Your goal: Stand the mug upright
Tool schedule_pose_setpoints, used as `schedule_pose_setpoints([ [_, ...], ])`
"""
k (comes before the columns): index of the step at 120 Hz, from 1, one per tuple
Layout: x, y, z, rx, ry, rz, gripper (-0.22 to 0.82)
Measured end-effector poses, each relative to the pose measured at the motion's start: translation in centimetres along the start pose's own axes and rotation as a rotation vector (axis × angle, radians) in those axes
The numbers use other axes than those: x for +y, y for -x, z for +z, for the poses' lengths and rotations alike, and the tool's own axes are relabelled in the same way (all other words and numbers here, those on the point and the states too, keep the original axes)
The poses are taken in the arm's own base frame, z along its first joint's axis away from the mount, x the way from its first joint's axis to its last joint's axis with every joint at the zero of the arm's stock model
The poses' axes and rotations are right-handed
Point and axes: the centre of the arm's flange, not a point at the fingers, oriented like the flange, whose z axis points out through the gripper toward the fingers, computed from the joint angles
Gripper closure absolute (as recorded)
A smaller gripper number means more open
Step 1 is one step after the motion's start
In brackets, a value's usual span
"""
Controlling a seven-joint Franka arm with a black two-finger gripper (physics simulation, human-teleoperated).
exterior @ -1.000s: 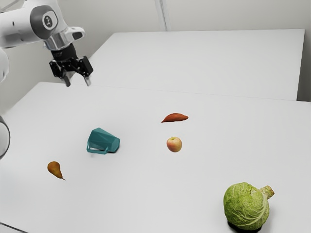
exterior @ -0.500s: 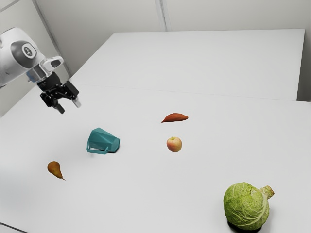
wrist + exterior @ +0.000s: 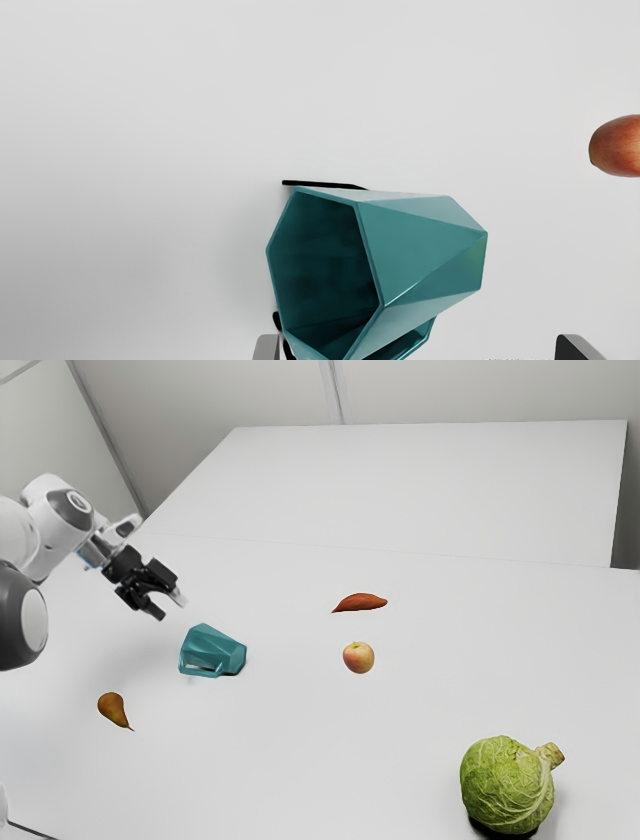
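The teal faceted mug (image 3: 212, 651) lies on its side on the white table, its handle toward the exterior view's bottom. My gripper (image 3: 168, 607) hangs above the table, just up and left of the mug in the exterior view, not touching it. From the wrist view, the mug (image 3: 420, 245) shows its dark hollow mouth, with part of the handle below its body. The gripper (image 3: 417, 347) is open, its two fingertips wide apart at the bottom edge.
On the table (image 3: 300, 760) a brown pear (image 3: 113, 709) lies near the mug. An apple (image 3: 359, 657) and a reddish sweet potato (image 3: 360, 602) are farther right in the exterior view, and a green cabbage (image 3: 506, 785) sits at its lower right.
My gripper has come down from high at the exterior view's upper left, swinging left and then back right, closer to the mug. The mug and the produce have not moved.
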Motion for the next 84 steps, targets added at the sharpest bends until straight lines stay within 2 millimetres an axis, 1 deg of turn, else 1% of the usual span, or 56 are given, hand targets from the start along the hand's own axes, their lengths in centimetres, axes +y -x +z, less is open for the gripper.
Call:
schedule_pose_setpoints([
  [15,-1.1,0.5,0.5,-0.006,0.028,0.031,0.0],
  [48,-2.2,1.3,1.7,-0.022,0.112,0.085,0.0],
  [65,-2.9,1.3,3.3,-0.04,0.141,0.098,0.0],
  [84,-3.1,1.3,4.5,-0.039,0.181,0.111,0.0],
])
